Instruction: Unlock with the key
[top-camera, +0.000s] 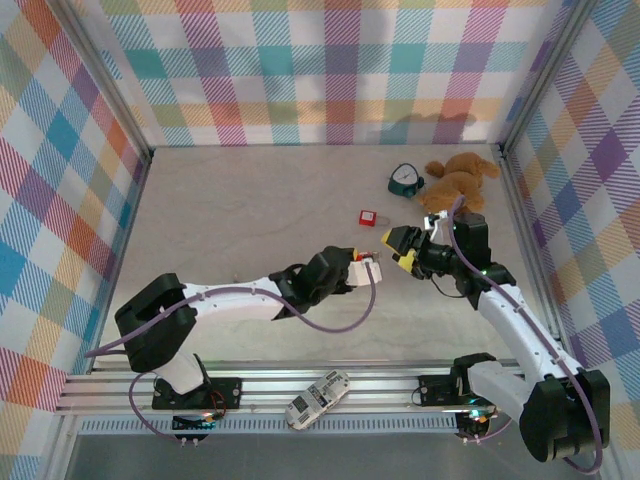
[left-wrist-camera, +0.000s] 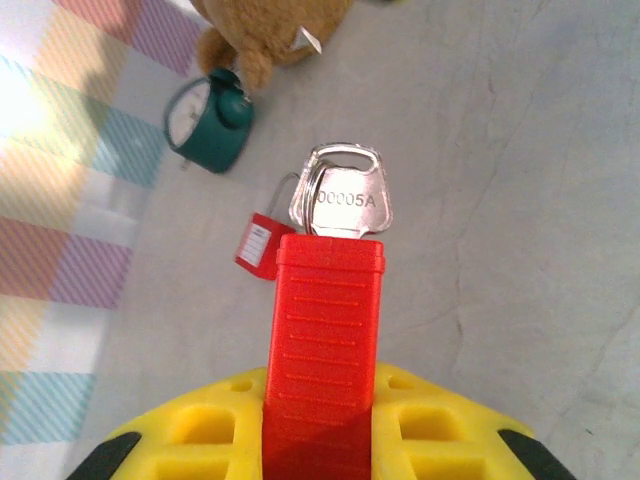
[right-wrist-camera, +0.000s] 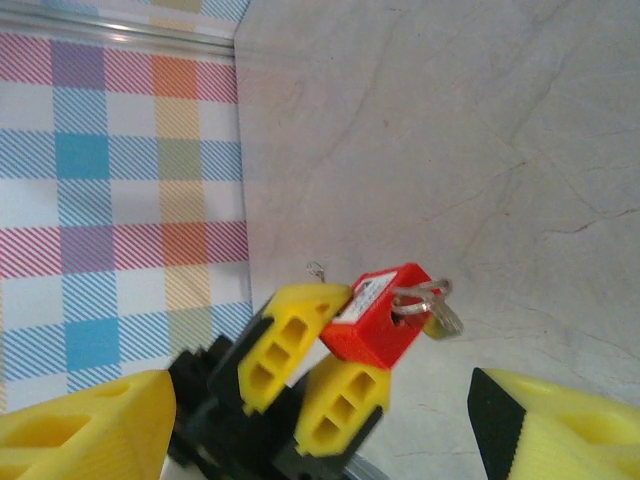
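Pinching a red padlock by its body, the left gripper has its yellow fingers pressed against the lock's two flat sides. It holds the lock clear of the table, near the middle of the floor. A silver key stamped 00005A stands in the end of the lock that points away from the left gripper, its head fully exposed. A thin wire ring hangs through the head.

The right gripper sits just to the right of the held padlock, facing it with its jaws spread wide and nothing between them. From the right wrist, the lock and key lie ahead of those open fingers, in line with the gap and apart from both.

There are two red padlocks. The second padlock lies on the table just beyond the held one, shackle closed, with no gripper touching it. One key head is plain to see; whether another hangs on the ring I cannot tell. One green alarm clock and one brown teddy bear rest side by side at the far right. One white handset lies on the near rail.
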